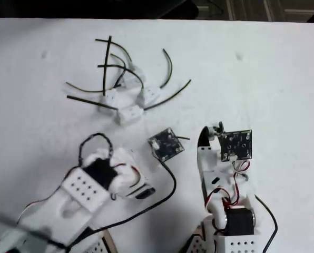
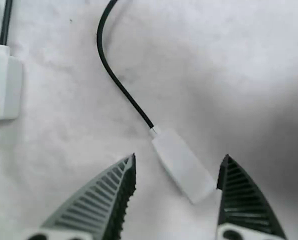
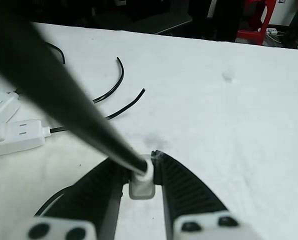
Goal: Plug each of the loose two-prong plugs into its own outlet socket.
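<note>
My right gripper [image 3: 141, 172] squeezed a small white plastic plug [image 3: 140, 189], away from the white two-slot socket block [image 3: 19, 136]. My left gripper [image 2: 179, 158] gaped round another white plug [image 2: 185, 171]. Stiff cords might twist them crooked.

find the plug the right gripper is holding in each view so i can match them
High view: the plug, a small white bit at the tip of the right gripper, right of centre.
Left wrist view: here lies a different loose plug, on the table.
Right wrist view: the plug, clamped between the gripper's fingers.
Shared landmark: the white sockets with black cable stubs, high and right wrist views.
</note>
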